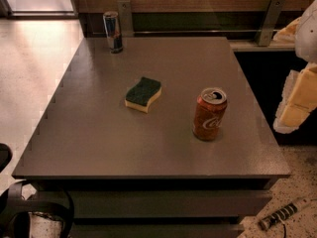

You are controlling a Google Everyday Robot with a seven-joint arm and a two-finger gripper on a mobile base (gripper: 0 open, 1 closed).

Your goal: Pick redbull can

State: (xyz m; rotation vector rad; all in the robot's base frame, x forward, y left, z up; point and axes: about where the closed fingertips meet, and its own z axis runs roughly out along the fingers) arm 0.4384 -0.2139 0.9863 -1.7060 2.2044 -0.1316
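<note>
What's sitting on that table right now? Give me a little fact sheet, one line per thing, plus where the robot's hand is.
table: grey, flat top
redbull can: upright, far left corner of the table
sponge: green over yellow, near the middle
cola can: upright, orange-red, front right, apart from the sponge
gripper: right edge of view, beyond the table's right side, far from the redbull can, touching none of these

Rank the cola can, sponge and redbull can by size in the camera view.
Largest: cola can
Then sponge and redbull can, nearly alike; the latter farthest back.
The hand hangs at right, beside the table.
</note>
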